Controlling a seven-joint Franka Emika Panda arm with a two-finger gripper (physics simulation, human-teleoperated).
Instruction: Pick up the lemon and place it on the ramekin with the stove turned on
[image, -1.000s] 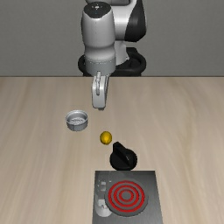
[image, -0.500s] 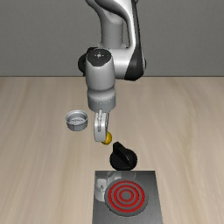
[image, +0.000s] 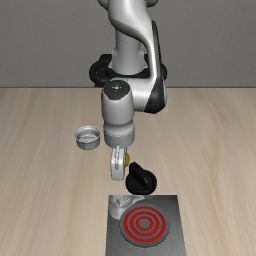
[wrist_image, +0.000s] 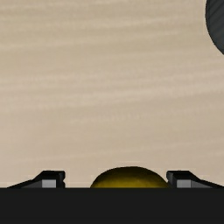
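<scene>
The white arm's two-finger gripper (image: 119, 166) hangs low over the pale wooden tabletop (image: 40, 170), fingers pointing down, just beside a black pot-like object (image: 141, 179). In the wrist view the small yellow lemon (wrist_image: 129, 178) sits on the wood between the two fingertips (wrist_image: 51, 180) — a strip of bare table shows on either side of it, so the pincer is spread apart and grips nothing. The small round grey ramekin (image: 89, 136) stands on the table towards the exterior view's left, apart from the lemon. The dark square stove plate (image: 170, 205) lies near the black object, on its side away from the robot's base; its coil (image: 145, 226) glows red (the burner is lit), and a pale reflection of the arm shows at one corner.
</scene>
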